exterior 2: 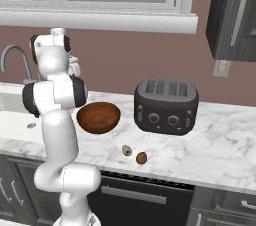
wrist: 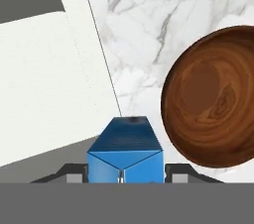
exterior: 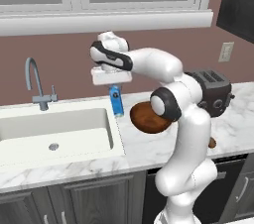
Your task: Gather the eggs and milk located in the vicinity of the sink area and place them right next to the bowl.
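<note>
The milk, a small blue upright carton with a gabled top [exterior: 116, 100], is held by the claw in the left base view above the white marbled bench [exterior: 233, 124] between the large white rectangular sink basin [exterior: 54, 131] at its 9 o'clock and the round reddish-brown wooden bowl [exterior: 149, 117] at its 3 o'clock. The claw [exterior: 113, 85] sits directly over the carton's top, its jaws at the gable. A curved grey faucet [exterior: 33, 82] rises at the far rim of the basin.

In the right base view the arm hides the carton. The bowl [exterior 2: 98, 117] lies at 9 o'clock of the black-and-grey toaster [exterior 2: 165, 106]. The two eggs, one pale beige-grey [exterior 2: 127, 150] and one reddish-brown [exterior 2: 141, 158], already lie on the bench at about 5 o'clock of the bowl, near it.

In the hand view the carton [wrist: 125, 153] fills the gap between the two dark finger tips, which stand narrow against its sides, so the claw looks closed on the milk. The bowl [wrist: 211, 99] is at 2 o'clock, the basin wall [wrist: 44, 79] at 10 o'clock.

To do this well, I would keep the carton vertical, carry it the short way toward the bowl, stop just beside the rim without nudging it, and release only once the base rests flat.
</note>
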